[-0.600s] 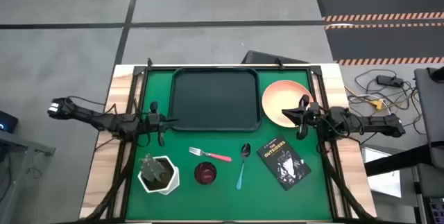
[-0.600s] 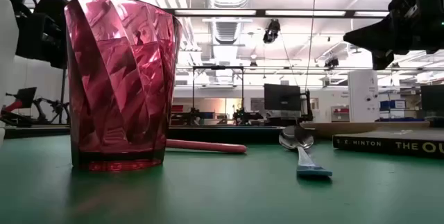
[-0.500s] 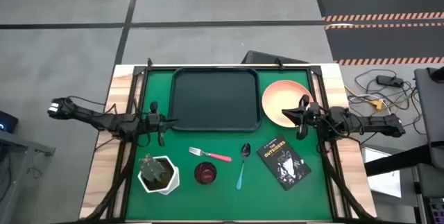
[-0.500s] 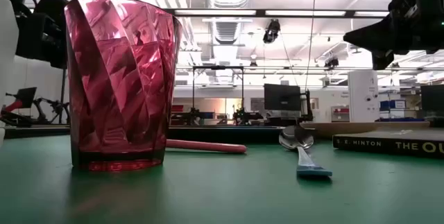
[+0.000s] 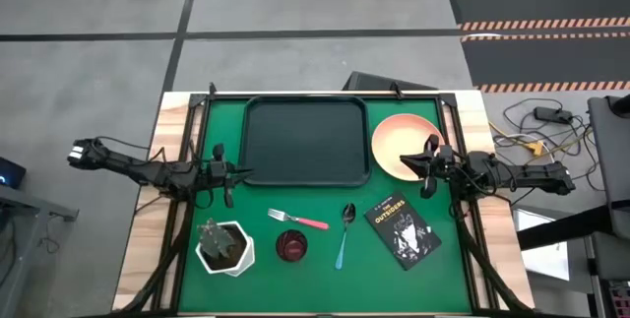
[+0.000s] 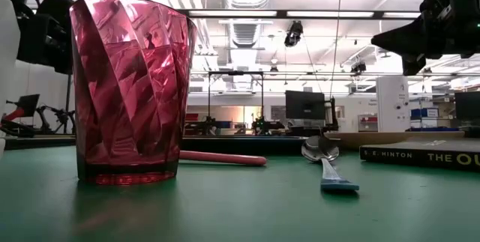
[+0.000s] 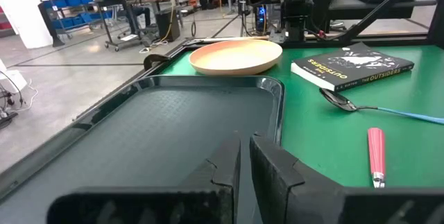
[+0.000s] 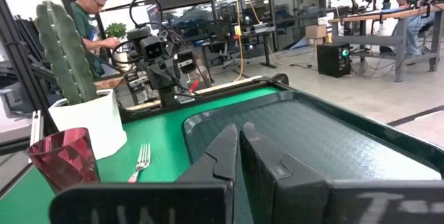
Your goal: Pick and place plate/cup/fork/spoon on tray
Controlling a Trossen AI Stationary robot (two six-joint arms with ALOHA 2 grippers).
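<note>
The black tray [image 5: 305, 141] lies at the far middle of the green mat. The peach-orange plate [image 5: 407, 146] rests flat on the mat, right of the tray. The pink-handled fork [image 5: 298, 221], the blue-handled spoon [image 5: 345, 231] and the dark red cup [image 5: 290, 245] sit on the mat nearer the front; the cup stands upright [image 6: 131, 92]. My left gripper [image 5: 244, 172] is shut and empty, held above the tray's near left corner [image 7: 187, 127]. My right gripper [image 5: 404, 163] is shut and empty, held above the plate's near edge, pointing toward the tray [image 8: 305, 141].
A white pot with a green cactus [image 5: 224, 247] stands at the near left. A black book with white lettering [image 5: 403, 230] lies at the near right, beside the spoon. A person [image 8: 90, 16] stands in the room beyond the table's left side.
</note>
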